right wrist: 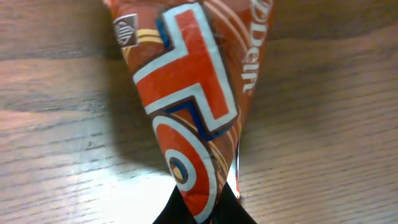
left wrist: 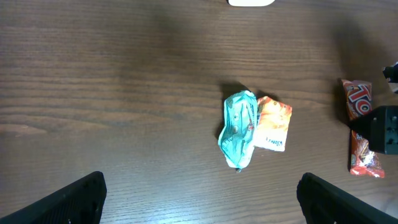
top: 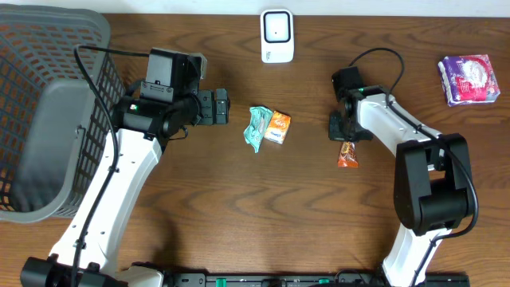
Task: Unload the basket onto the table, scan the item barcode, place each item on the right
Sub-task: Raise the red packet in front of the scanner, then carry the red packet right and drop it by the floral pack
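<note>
A red-and-orange snack wrapper lies right of the table's centre. My right gripper is shut on its middle. In the right wrist view the wrapper fills the frame, pinched at the bottom by my right gripper. No barcode shows on it. My left gripper hangs open over bare wood, left of a teal packet and an orange packet. In the left wrist view the open left gripper holds nothing; the teal packet and orange packet lie ahead of it.
A white scanner-like device stands at the back centre. A dark mesh basket fills the left side. A purple packet lies at the far right. The right arm's black gripper body shows at the left wrist view's right edge.
</note>
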